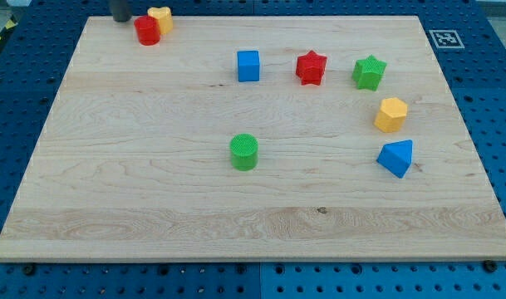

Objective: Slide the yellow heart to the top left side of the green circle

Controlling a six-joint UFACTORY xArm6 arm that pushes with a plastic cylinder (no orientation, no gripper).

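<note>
The yellow heart (162, 17) lies at the board's top left, touching a red round block (146, 31) on its lower left. The green circle (244, 152) sits near the board's middle, far below and to the right of the heart. My tip (120, 19) shows as a dark rod end at the view's top edge, just left of the red block and the yellow heart.
A blue cube (248, 66), a red star (311, 67) and a green star (369, 72) stand in a row in the upper middle. A yellow hexagon (391, 114) and a blue triangle (396, 158) sit at the right. The wooden board (136, 208) lies on a blue pegboard.
</note>
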